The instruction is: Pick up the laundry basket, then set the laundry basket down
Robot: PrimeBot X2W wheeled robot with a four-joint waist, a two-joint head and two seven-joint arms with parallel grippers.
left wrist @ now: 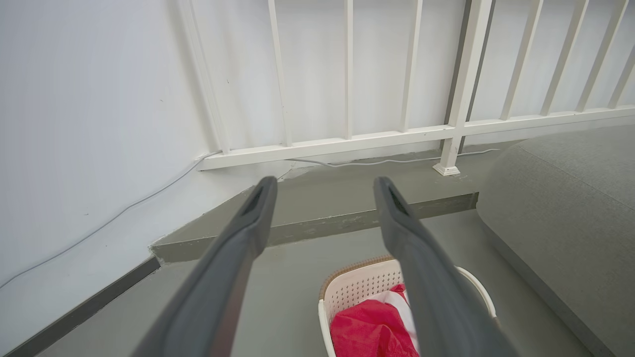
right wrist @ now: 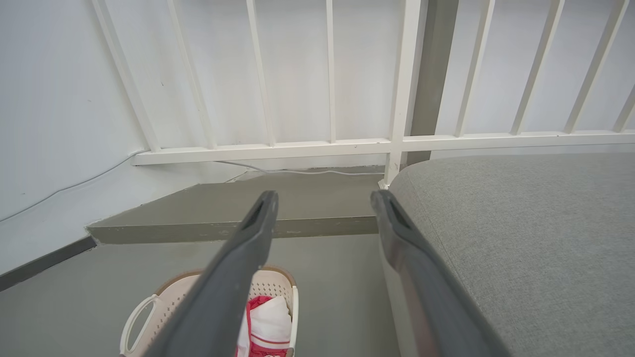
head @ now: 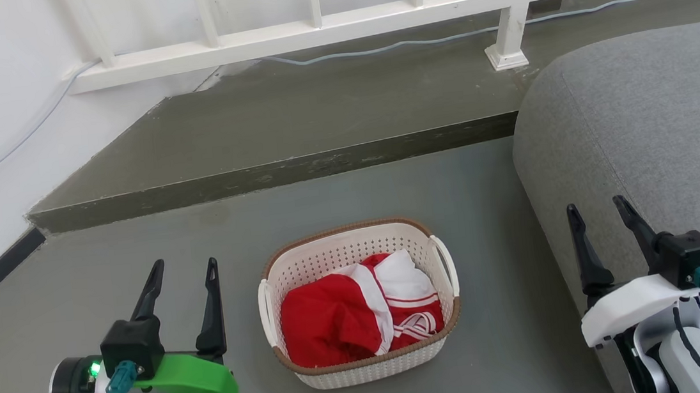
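Here the laundry basket [head: 324, 263] stands on the grey floor [head: 140, 287], with a red and white garment [head: 337, 326] heaped inside it. The left gripper [head: 185, 262] hovers at the basket's 9 o'clock, near it but not touching, fingers spread and empty. The right gripper [head: 595, 203] hangs at 3 o'clock, well apart from the basket, likewise spread on nothing, against the grey sofa [head: 658, 128]. At 12 o'clock a step [head: 292, 125] rises below a white railing [head: 308, 30].

A domestic living space: a rounded grey fabric sofa [head: 652, 129] stood at frame right, a white slatted railing [head: 308, 30] ran along the top, a cream perforated laundry basket [head: 330, 259] of clothes [head: 330, 327] sat low centre.
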